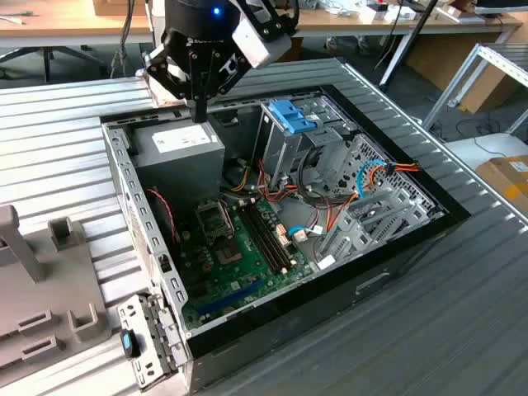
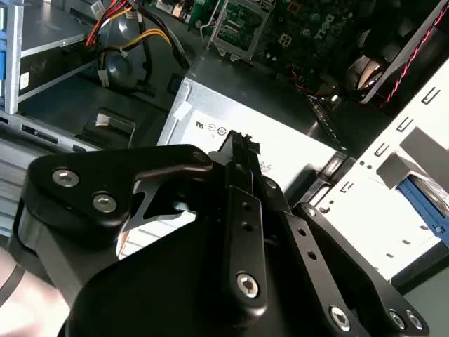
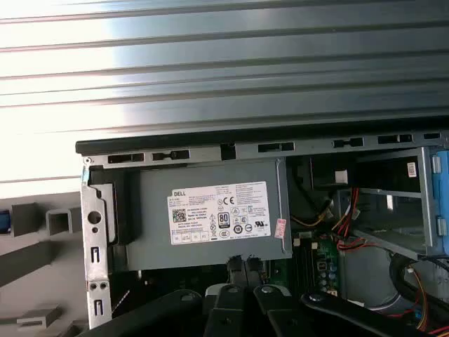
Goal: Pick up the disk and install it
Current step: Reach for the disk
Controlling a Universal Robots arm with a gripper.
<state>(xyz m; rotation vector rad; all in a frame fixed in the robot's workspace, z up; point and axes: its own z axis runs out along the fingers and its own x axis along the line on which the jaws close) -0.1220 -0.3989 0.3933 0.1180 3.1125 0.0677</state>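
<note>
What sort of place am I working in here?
Probably a robotics lab or workshop: an open PC case sits on a ribbed metal table, with wooden benches and a cardboard box nearby.

The arm (image 1: 206,37) is seen at the upper part of the exterior view, with its black wrist turned straight downward. The gripper (image 1: 200,111) is held vertically, and its jaws are pressed together at the tips, with nothing clasped between them.
</note>
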